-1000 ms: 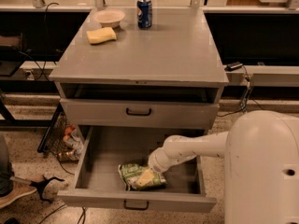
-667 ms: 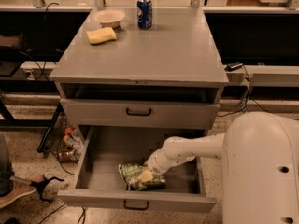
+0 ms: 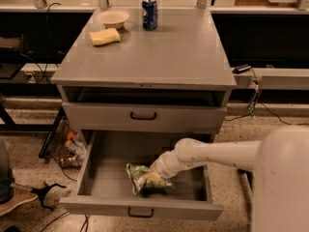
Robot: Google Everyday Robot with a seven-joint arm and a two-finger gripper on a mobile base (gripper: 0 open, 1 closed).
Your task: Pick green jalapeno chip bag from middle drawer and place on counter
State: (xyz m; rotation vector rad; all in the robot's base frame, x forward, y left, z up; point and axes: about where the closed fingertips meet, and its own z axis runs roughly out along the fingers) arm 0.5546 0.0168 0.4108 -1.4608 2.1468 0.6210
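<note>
The green jalapeno chip bag (image 3: 144,177) is a crinkled green and white bag lying in the open middle drawer (image 3: 101,178), near its front centre. My gripper (image 3: 161,172) reaches down into the drawer from the right on a white arm and sits right against the bag's right side. The gripper's tip is shut on the bag. The counter (image 3: 164,52) is the broad grey cabinet top above.
On the counter's back edge stand a yellow sponge (image 3: 105,36), a pale bowl (image 3: 113,18) and a blue soda can (image 3: 149,13). A shut drawer with a black handle (image 3: 143,116) overhangs the open one. Clutter (image 3: 72,146) lies on the floor left of the cabinet.
The gripper has stayed about in place at the bag. The bag looks tipped up a little from the drawer floor.
</note>
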